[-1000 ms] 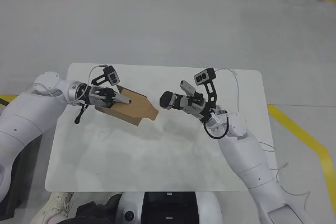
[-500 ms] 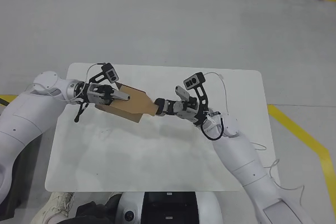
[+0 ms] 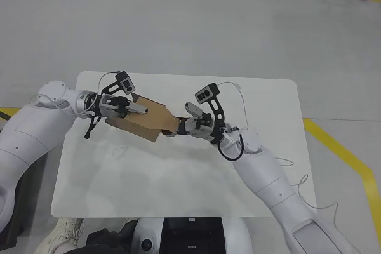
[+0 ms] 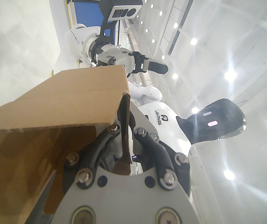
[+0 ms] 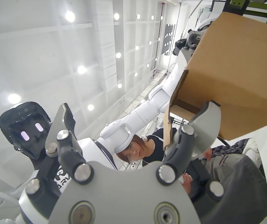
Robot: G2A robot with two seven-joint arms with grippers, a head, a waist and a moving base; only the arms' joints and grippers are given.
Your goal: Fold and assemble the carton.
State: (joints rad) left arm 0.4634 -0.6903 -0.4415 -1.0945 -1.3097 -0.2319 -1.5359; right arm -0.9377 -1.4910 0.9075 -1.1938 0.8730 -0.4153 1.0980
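Carton (image 3: 146, 117), a half-opened brown sleeve, is held over the table (image 3: 178, 184)'s far half in the top view, with the left gripper (image 3: 134, 109) at its end toward the table's left edge and the right gripper (image 3: 176, 127) at its end toward the table's middle. From the left wrist, that claw is clamped on a corrugated wall edge. From the right wrist, the claw gapes wide with an end flap (image 5: 170, 117) between its fingers, so flap-folding seems in hand; next it probably must press that flap inward.

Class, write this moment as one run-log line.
left gripper shut on brown cardboard carton | right gripper open at its opposite end
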